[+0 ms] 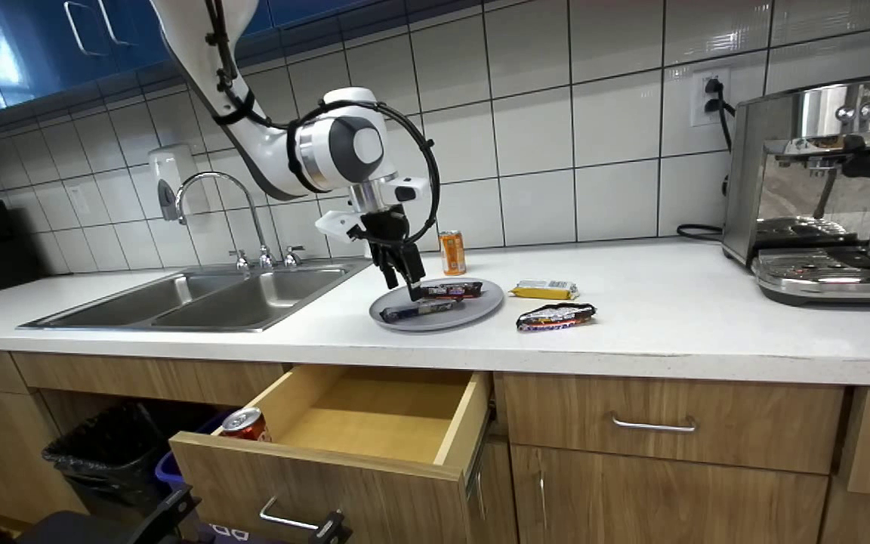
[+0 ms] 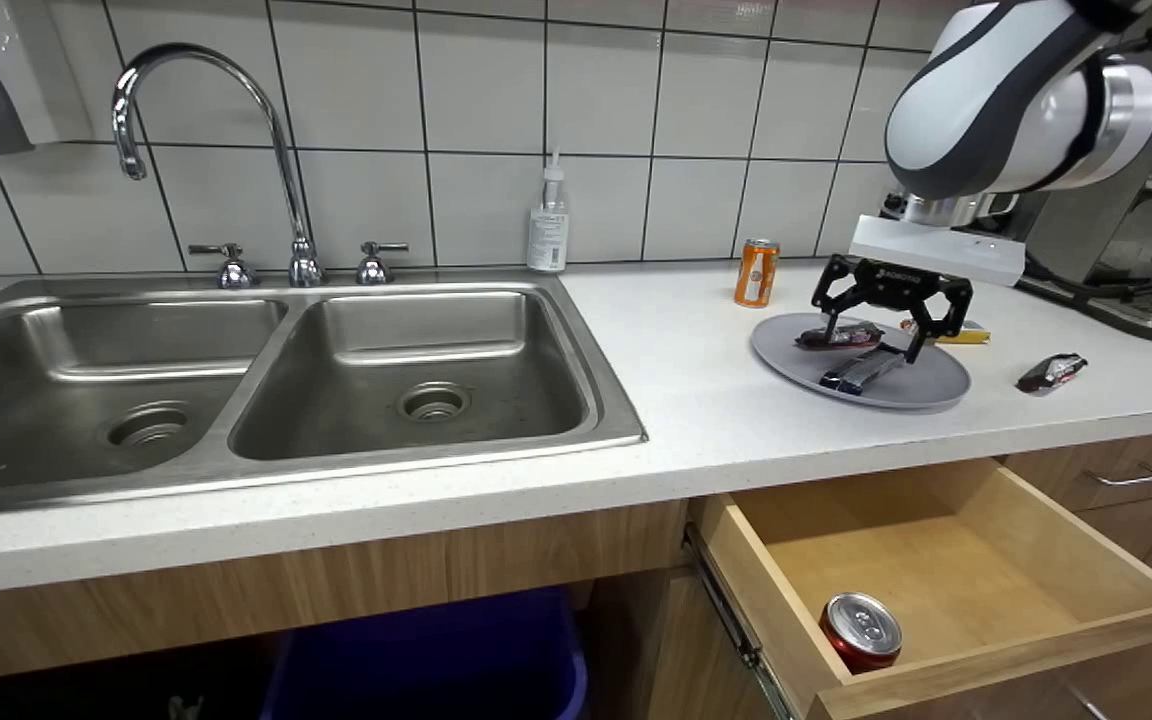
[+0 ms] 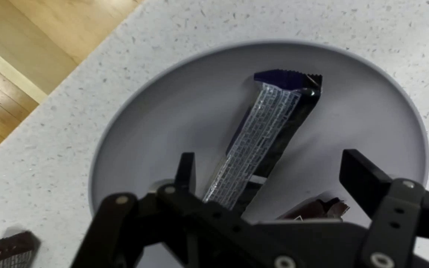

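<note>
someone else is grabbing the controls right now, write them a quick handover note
Gripper: jaws open, nothing held; low over the plate, with the dark blue bar between them in the wrist view; contact can't be told.
Where things are: dark blue bar and brownish-red bar on the plate; yellow bar and dark-wrapped bar on the counter beside it; red can in the drawer.
Done: drawer stands open, jaws positioned over the plate.
Left: no bar is gripped or lifted yet.
</note>
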Action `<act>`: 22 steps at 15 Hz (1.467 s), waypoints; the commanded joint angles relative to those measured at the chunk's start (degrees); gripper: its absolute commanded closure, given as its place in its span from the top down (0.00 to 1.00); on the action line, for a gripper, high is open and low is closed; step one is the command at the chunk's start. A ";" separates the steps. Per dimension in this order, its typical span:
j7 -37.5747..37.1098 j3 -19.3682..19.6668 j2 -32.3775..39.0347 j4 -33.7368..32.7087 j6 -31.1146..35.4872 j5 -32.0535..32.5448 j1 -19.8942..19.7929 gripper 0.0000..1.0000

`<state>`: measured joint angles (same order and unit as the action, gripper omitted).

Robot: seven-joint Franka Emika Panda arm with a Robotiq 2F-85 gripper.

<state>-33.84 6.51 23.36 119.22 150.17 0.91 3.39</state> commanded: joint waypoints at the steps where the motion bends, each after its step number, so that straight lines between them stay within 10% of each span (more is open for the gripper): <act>1: -2.00 1.36 2.81 -4.43 -3.52 -0.62 1.40 1.00; 15: -3.42 2.05 7.40 -9.42 -7.16 -0.73 1.99 0.98; 16: -3.43 2.06 7.59 -9.72 -7.35 -0.77 1.95 0.73; 22: -3.20 1.98 8.51 -10.89 -8.24 -0.78 1.90 0.38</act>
<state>-36.03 7.97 30.79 110.81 144.66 0.91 4.61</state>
